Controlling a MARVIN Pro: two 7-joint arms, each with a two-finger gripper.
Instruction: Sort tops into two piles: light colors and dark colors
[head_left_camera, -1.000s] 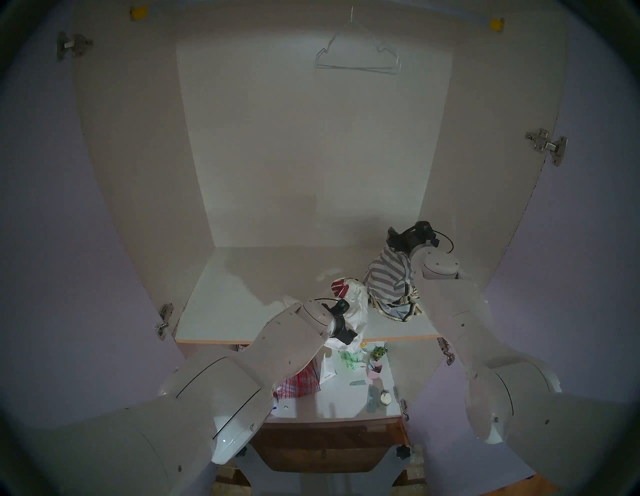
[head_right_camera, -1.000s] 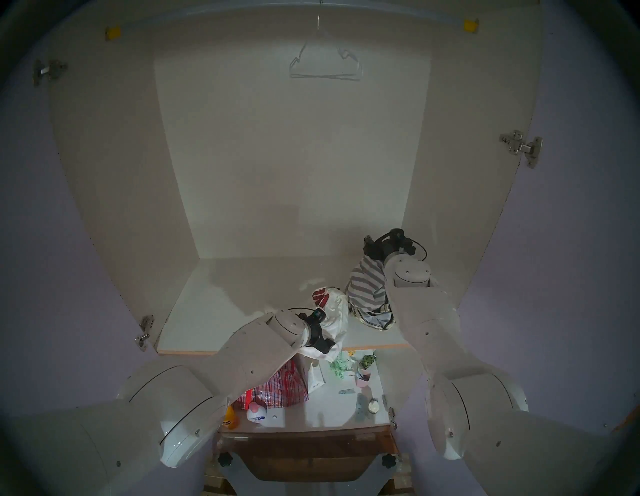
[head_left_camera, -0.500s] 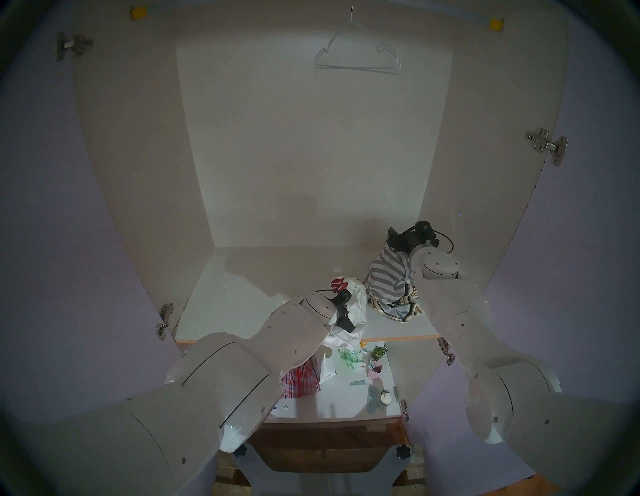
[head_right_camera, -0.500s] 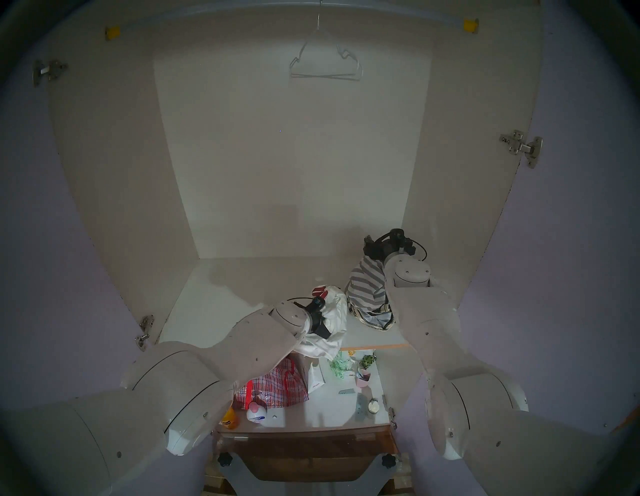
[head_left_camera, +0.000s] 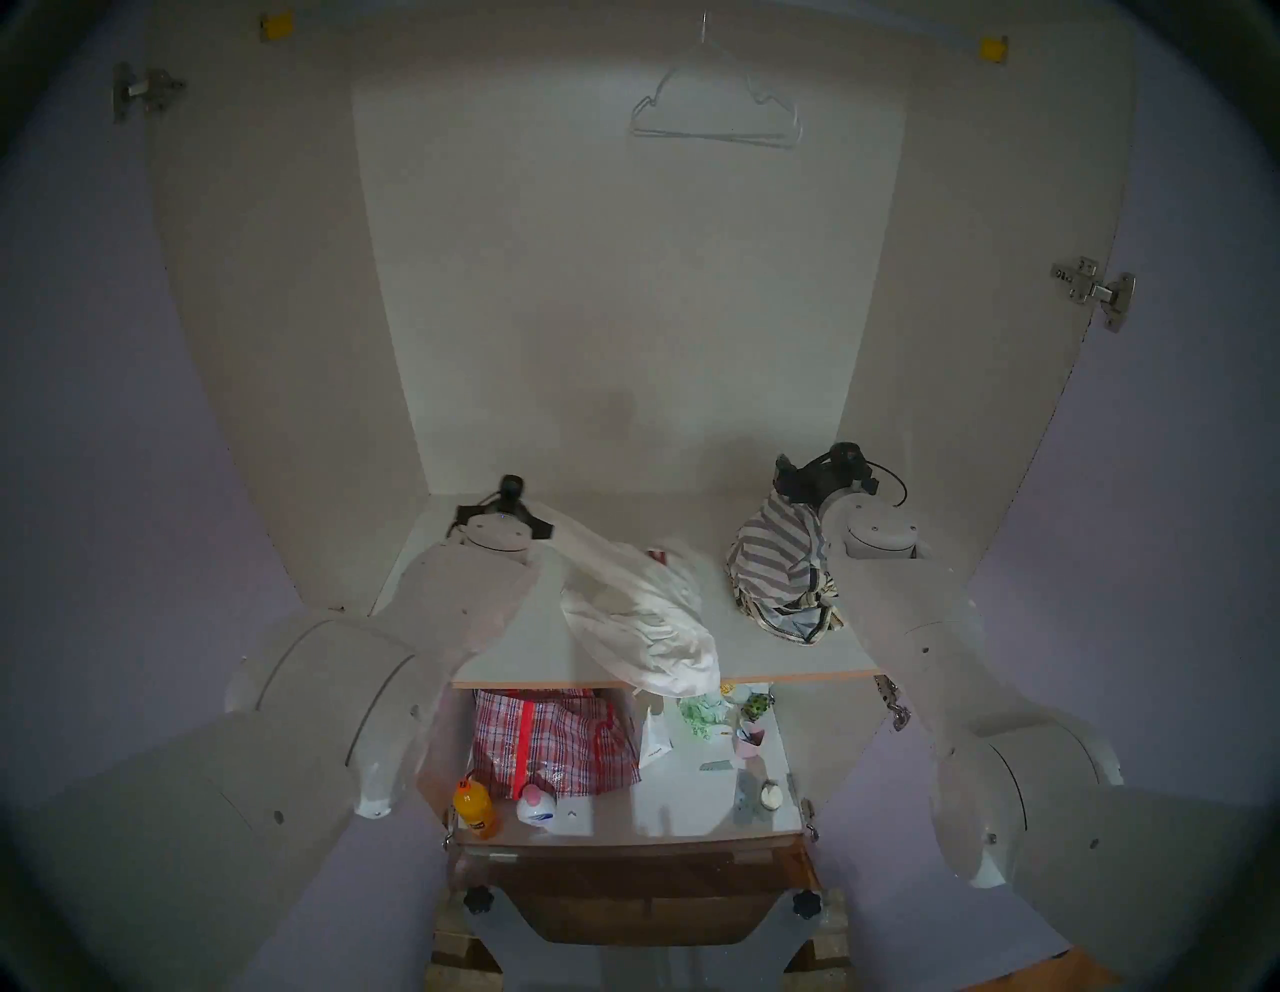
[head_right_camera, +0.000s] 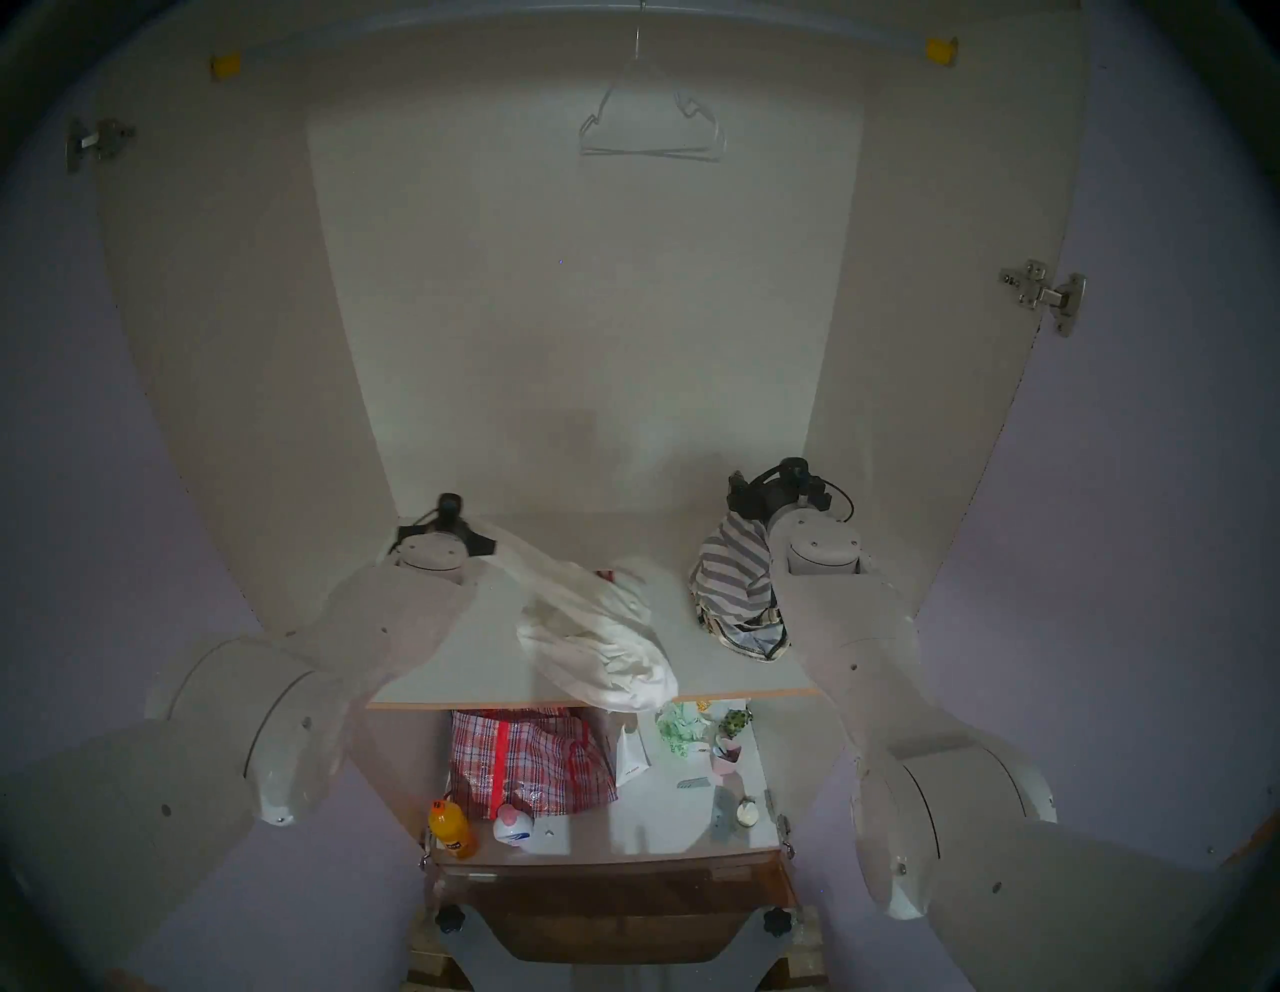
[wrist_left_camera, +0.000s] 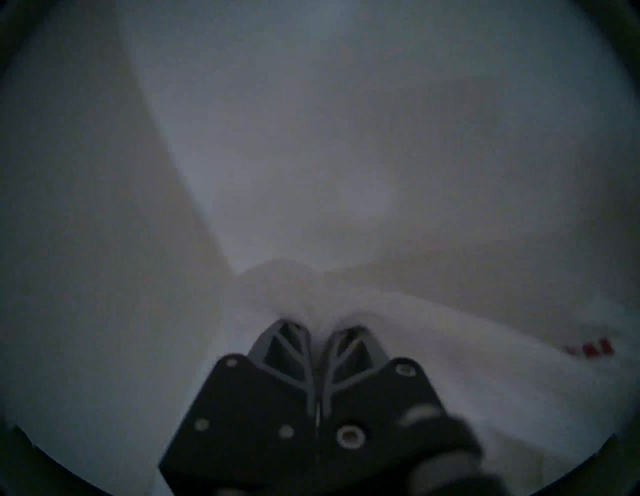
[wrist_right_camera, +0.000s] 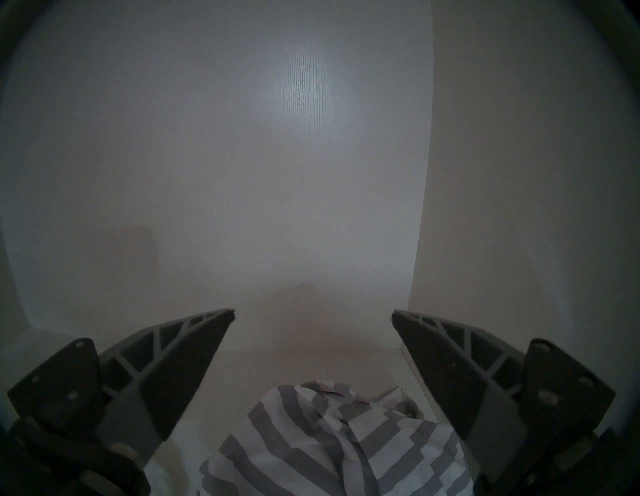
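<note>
Left gripper (wrist_left_camera: 317, 324) pinches the white top (head_left_camera: 641, 609), which trails toward four o'clock across the shelf (head_left_camera: 762, 658). Right gripper (wrist_right_camera: 313, 317) stands spread above the grey-and-white striped top (wrist_right_camera: 332, 446).

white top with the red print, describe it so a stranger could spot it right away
Look at the wardrobe's upper shelf. The white top stretches from its left-back corner to the front edge, one end in the left gripper. Unlike the striped heap beside it, it is plain white with a small red patch.

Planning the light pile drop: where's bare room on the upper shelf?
Bare white shelf lies between the left arm and the hanging white top with red print, and behind that top to the back wall. The right side is crowded: grey-and-white striped top over cream black-striped top.
</note>
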